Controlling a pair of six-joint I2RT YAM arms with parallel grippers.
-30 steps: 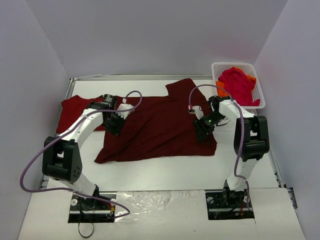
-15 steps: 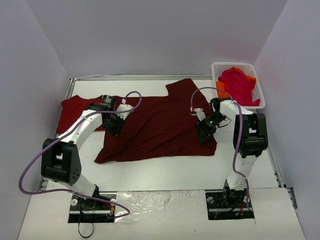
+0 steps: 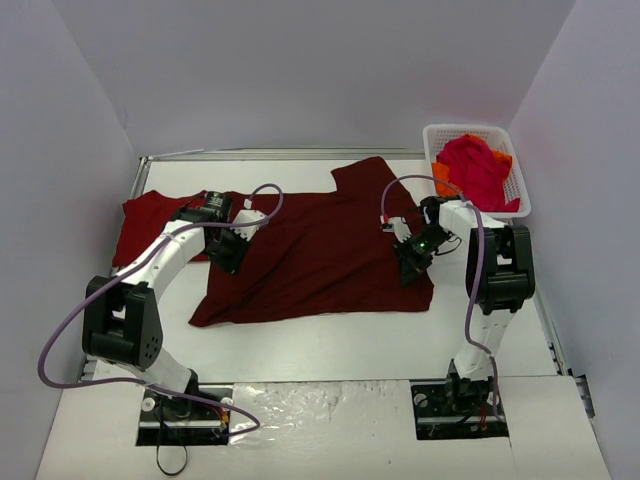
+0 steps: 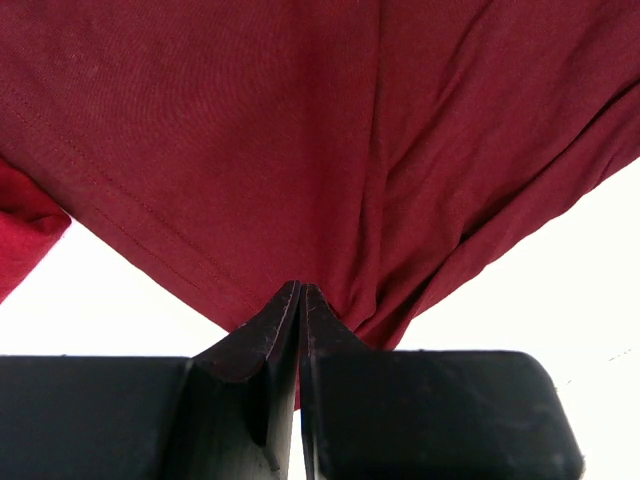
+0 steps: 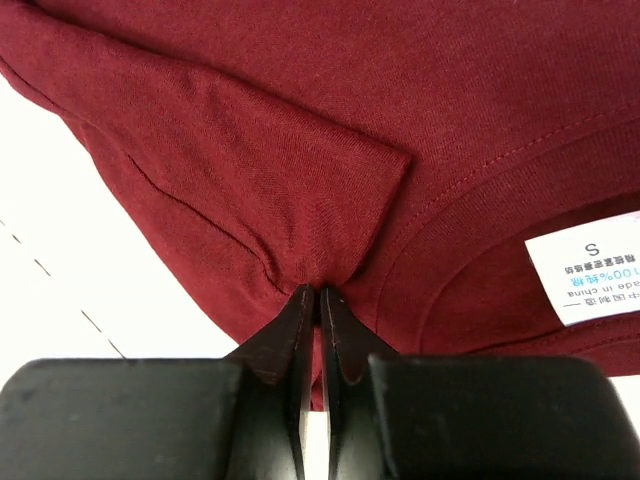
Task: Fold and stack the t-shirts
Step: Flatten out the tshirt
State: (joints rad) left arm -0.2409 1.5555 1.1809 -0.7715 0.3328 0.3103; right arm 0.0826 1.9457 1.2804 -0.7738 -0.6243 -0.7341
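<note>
Not much has changed in the last second, honestly. My left gripper [image 3: 228,250] sits right where it was on the left edge of the dark maroon t-shirt [image 3: 320,250]. My right gripper [image 3: 412,258] has only crept a hair to the right on the shirt's right side, and that arm's elbow has pulled in a little. The shirt lies spread out like before in the middle of the white table [image 3: 340,340], one sleeve pointing at the back wall. Both arms are bent and reaching forward with the wrists low over the cloth. The left forearm angles in from the left, and the right arm is folded at the elbow so its wrist points in toward the shirt. On the left wrist camera my fingers [image 4: 255,335] are pressed together with a pinch of the maroon hem between them, the fabric fanning away from the tips. Same deal on the right wrist camera: fingers [image 5: 285,330] closed on a small fold of maroon cloth near the neckline seam, with the white size label [image 5: 590,275] off to the right. The brighter red t-shirt [image 3: 150,215] lies flat at the far left, its edge running under the maroon one. A crimson t-shirt [image 3: 475,170] and an orange t-shirt [image 3: 440,182] are heaped in the white basket [image 3: 470,130] at the far right corner.
</note>
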